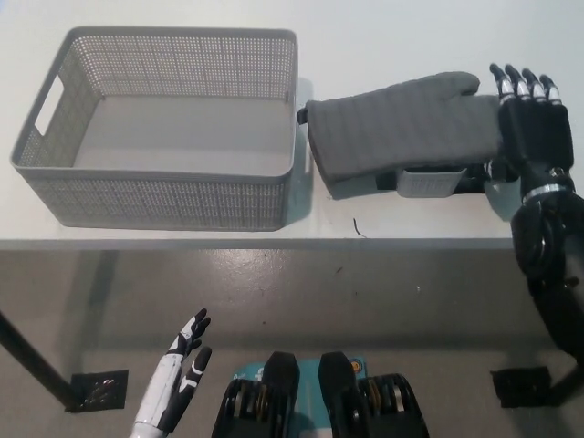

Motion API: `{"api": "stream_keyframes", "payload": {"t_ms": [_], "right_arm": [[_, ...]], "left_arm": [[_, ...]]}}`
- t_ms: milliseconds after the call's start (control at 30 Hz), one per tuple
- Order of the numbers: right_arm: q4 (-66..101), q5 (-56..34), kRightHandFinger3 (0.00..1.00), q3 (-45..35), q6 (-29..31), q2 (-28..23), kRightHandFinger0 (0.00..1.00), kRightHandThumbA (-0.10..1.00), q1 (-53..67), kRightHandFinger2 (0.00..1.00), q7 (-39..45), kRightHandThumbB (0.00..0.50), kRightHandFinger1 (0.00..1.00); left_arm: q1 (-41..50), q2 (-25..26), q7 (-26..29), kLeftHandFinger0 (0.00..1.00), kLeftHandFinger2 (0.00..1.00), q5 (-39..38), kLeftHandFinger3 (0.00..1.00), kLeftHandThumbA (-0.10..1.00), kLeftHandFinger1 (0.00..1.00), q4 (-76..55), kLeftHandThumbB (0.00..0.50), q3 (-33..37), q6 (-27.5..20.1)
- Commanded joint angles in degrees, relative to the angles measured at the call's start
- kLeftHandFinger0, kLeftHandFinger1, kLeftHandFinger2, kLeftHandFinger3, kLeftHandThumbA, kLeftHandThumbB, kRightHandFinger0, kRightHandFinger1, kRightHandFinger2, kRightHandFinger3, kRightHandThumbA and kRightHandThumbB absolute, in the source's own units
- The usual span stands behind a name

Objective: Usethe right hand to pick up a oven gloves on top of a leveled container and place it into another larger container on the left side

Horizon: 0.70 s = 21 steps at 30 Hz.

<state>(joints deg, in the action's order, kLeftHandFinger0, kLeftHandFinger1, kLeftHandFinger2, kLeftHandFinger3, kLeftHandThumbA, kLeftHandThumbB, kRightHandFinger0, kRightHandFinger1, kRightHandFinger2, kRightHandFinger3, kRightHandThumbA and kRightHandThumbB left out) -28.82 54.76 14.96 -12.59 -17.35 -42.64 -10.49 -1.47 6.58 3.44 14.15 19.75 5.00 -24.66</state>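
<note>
While the white table (pixel 411 27) stands over a grey floor (pixel 301 292), the right hand (pixel 527 128) lies open against the glove (pixel 401 128), gripping nothing.

A single head view looks steeply down over the white table's (pixel 182 235) near edge onto the floor; its height seems moderate, though uncertain
</note>
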Motion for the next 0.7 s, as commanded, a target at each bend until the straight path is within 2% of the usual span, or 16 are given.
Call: {"api": "stream_keyframes", "payload": {"t_ms": [0,100,167,200,233,267,300,333,367,400,433,467,533,633,667], "right_arm": [[0.0,-0.6,1.00,0.4,4.0,0.9,1.00,1.00,-5.6,1.00,-8.5,0.271,1.00],[-5.1,-2.2,1.00,0.1,10.0,2.0,1.00,1.00,-7.1,1.00,-16.8,0.240,1.00],[-13.7,-2.1,1.00,0.4,17.6,2.6,1.00,1.00,-8.9,1.00,-30.4,0.175,1.00],[-19.2,-1.7,0.72,0.8,21.3,3.0,0.61,0.62,-10.3,0.73,-38.1,0.175,0.60],[-20.7,-1.9,0.50,0.7,21.9,3.2,0.29,0.25,-10.6,0.51,-39.3,0.205,0.38],[-22.7,-2.3,0.33,0.5,22.5,3.6,0.03,-0.01,-11.0,0.32,-40.6,0.230,0.17],[-24.4,-2.4,0.29,0.6,23.3,3.8,0.00,-0.10,-11.3,0.32,-42.1,0.255,0.03],[-25.6,-2.3,0.30,0.7,23.7,3.8,0.00,-0.10,-11.5,0.37,-43.1,0.259,0.01],[-26.7,-2.8,0.39,0.5,24.7,3.9,0.00,-0.10,-11.3,0.42,-43.7,0.216,0.02],[-26.9,-3.2,0.48,0.2,25.2,3.9,0.00,-0.10,-11.2,0.50,-43.7,0.195,0.05],[-26.7,-4.2,0.59,-0.4,25.8,3.8,0.00,-0.10,-10.6,0.58,-42.2,0.166,0.12],[-26.7,-4.8,0.61,-0.7,26.3,3.6,0.00,-0.10,-10.2,0.61,-40.6,0.160,0.15],[-27.5,-5.6,0.61,-1.1,27.4,3.2,0.00,-0.10,-10.0,0.59,-40.5,0.118,0.14],[-29.1,-5.5,0.73,-0.8,29.1,2.6,0.00,-0.10,-10.3,0.66,-42.6,0.111,0.21],[-29.9,-5.5,0.73,-0.7,30.0,2.3,0.00,-0.10,-10.4,0.66,-43.8,0.110,0.21]], "left_arm": [[-0.5,0.4,1.1,1.00,1.00,0.1,1.00,1.00,1.00,-0.7,0.054,-0.2,-2.3],[-0.5,0.3,1.1,1.00,1.00,0.3,1.00,1.00,1.00,-0.8,0.056,-0.3,-2.3],[-0.5,0.2,0.9,1.00,1.00,0.4,1.00,1.00,1.00,-1.0,0.064,-0.2,-1.7],[-0.4,0.1,0.9,1.00,1.00,0.6,1.00,1.00,1.00,-1.2,0.066,-0.2,-1.4],[-0.4,0.2,0.9,1.00,1.00,0.6,1.00,1.00,1.00,-1.1,0.062,-0.2,-1.6],[-0.5,0.2,0.9,1.00,1.00,0.5,1.00,1.00,1.00,-0.9,0.062,-0.2,-1.9],[-0.5,0.2,0.7,1.00,1.00,0.3,1.00,1.00,1.00,-0.9,0.061,-0.2,-2.0],[-0.6,0.3,0.6,1.00,1.00,0.1,1.00,1.00,1.00,-0.9,0.061,-0.2,-1.9],[-0.6,0.3,0.4,1.00,1.00,-0.2,1.00,1.00,1.00,-1.2,0.049,-0.3,-1.6],[-0.6,0.3,0.3,1.00,1.00,-0.3,1.00,1.00,1.00,-1.2,0.047,-0.3,-1.6],[-0.7,0.5,0.2,1.00,1.00,-0.3,1.00,1.00,1.00,-1.1,0.041,-0.3,-1.9],[-0.7,0.5,0.1,1.00,1.00,-0.3,1.00,1.00,1.00,-1.1,0.047,-0.2,-1.8],[-0.8,0.6,0.0,1.00,1.00,-0.6,1.00,1.00,1.00,-1.0,0.047,-0.1,-2.2],[-1.0,0.9,-0.2,1.00,1.00,-0.8,1.00,1.00,1.00,-0.9,0.048,-0.2,-2.3],[-1.0,0.8,0.0,1.00,1.00,-0.7,1.00,1.00,1.00,-0.9,0.049,-0.1,-2.3]]}}
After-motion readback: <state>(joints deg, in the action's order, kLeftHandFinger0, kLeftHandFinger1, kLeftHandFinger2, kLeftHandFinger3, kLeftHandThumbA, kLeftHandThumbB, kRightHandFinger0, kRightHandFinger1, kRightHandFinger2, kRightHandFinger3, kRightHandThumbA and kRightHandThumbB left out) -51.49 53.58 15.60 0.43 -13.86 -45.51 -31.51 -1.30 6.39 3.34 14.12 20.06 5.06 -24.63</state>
